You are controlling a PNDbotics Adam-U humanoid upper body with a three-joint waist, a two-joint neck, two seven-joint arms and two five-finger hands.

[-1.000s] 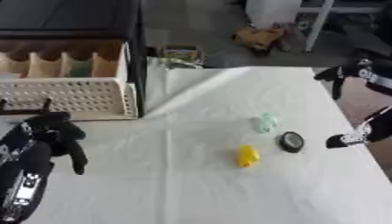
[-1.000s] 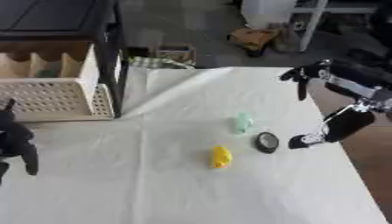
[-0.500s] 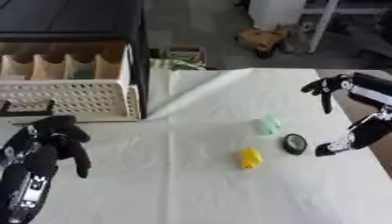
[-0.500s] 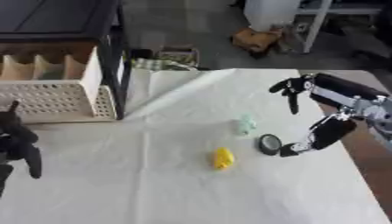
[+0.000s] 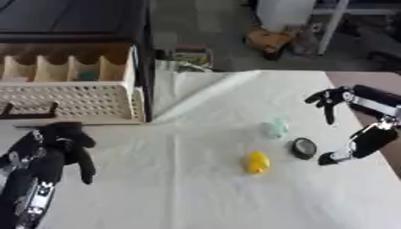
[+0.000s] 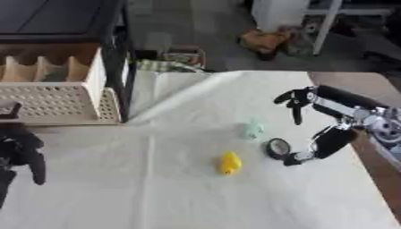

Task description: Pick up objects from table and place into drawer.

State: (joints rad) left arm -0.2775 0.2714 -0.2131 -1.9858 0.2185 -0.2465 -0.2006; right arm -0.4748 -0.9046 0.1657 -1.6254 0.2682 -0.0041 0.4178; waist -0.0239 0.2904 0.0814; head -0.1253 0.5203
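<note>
Since 1 s ago the right hand (image 6: 325, 120) has come down a little; its thumb tip now sits right next to the black round disc (image 6: 277, 148), can't tell if touching. Fingers spread & relaxed, grasping nothing: the upper ones hang over the cloth, up and to the right of the pale green object (image 6: 252, 129).

The yellow object (image 6: 229, 162) lies on the white cloth (image 5: 196, 188), down-left of the disc, apart from the hand. Green one is just up-left of the disc.

Left hand (image 5: 64, 145) at lower left, near the open drawer (image 5: 70, 89), fingers drooping and loosely curled, empty. Drawer w/ perforated front & wooden dividers sits at the table's far left.
</note>
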